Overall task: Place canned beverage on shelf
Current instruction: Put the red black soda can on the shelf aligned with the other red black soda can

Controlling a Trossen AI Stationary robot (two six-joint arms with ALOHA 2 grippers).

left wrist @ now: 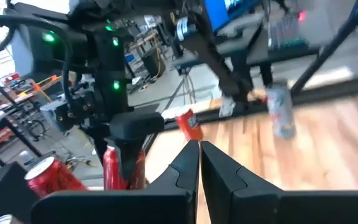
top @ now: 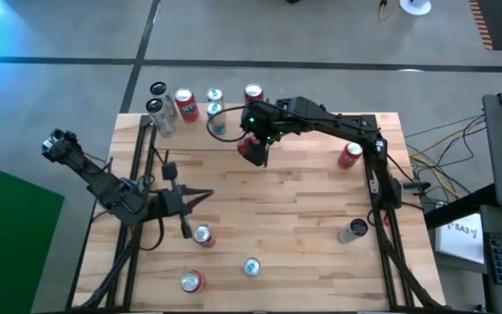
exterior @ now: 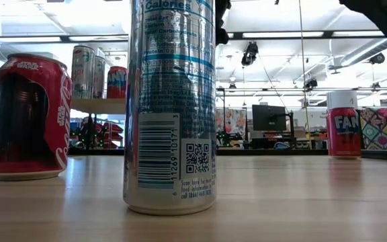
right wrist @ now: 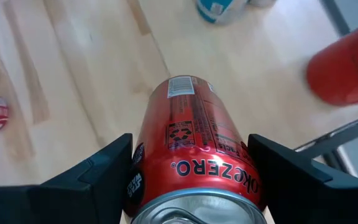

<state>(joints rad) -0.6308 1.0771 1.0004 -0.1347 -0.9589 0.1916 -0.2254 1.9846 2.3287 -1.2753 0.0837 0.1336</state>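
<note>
The right gripper (right wrist: 191,177) is clamped on a red Coke Zero can (right wrist: 194,155), one dark finger pressed against each side of it, the can's silver top toward the wrist camera. In the high view this gripper (top: 253,150) and its can (top: 252,153) sit at the upper centre of the frame, over the wooden tabletop (top: 295,218), at the front edge of the right end of the shelf (top: 200,122) at the upper left of the table's far edge. Several upright cans stand along the shelf, among them a red one (top: 186,105) and a teal one (top: 214,98). The left gripper (top: 200,197) hovers over the table's left-centre, its fingers (left wrist: 182,167) pressed together and holding nothing.
</note>
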